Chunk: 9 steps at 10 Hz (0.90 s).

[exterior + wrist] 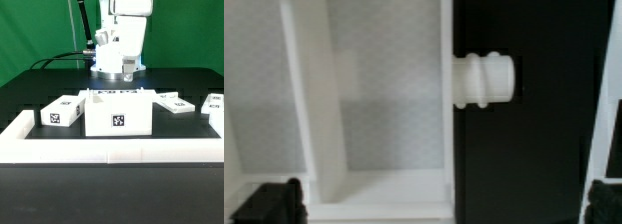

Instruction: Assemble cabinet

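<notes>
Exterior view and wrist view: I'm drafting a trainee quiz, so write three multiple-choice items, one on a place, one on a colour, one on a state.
1. The two-finger gripper hangs over: A the low white L-shaped rail; B the white plastic boxy cabinet body; C a flat loose panel.
2. The table top is: A black; B white; C green.
3. The gripper is: A shut on a panel; B shut on the rail; C open.
Answers: 1 B, the wrist view looks straight down into the body; 2 A, a dark surface surrounds the parts; 3 C, the fingertips stand wide apart with nothing clamped.
</notes>
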Each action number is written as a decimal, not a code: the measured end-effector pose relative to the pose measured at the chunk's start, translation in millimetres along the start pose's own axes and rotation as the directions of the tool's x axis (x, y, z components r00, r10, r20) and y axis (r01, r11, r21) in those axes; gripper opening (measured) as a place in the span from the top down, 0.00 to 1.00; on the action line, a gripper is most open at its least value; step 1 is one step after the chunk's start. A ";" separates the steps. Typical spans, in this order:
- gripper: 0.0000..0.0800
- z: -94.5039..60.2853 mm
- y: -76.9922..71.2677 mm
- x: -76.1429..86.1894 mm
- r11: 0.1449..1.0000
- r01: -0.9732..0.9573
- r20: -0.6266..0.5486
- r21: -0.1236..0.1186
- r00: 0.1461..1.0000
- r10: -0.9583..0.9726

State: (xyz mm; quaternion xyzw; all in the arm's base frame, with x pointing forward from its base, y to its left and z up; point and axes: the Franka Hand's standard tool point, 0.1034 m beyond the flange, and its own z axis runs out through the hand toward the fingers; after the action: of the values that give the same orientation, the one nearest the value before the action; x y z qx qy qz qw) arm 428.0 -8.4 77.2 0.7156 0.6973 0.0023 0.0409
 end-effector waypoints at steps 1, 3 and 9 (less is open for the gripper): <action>0.00 5.5 -2.1 1.0 1.000 0.001 -0.003 0.008 1.000 -0.001; 0.00 18.6 -8.1 4.7 1.000 0.002 -0.013 0.020 1.000 -0.001; 0.00 65.3 -21.1 9.9 0.995 0.005 -0.029 0.101 1.000 -0.002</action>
State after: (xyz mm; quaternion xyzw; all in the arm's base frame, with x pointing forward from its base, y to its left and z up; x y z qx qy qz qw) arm 411.2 -1.6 10.3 0.7154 0.6983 -0.0229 -0.0054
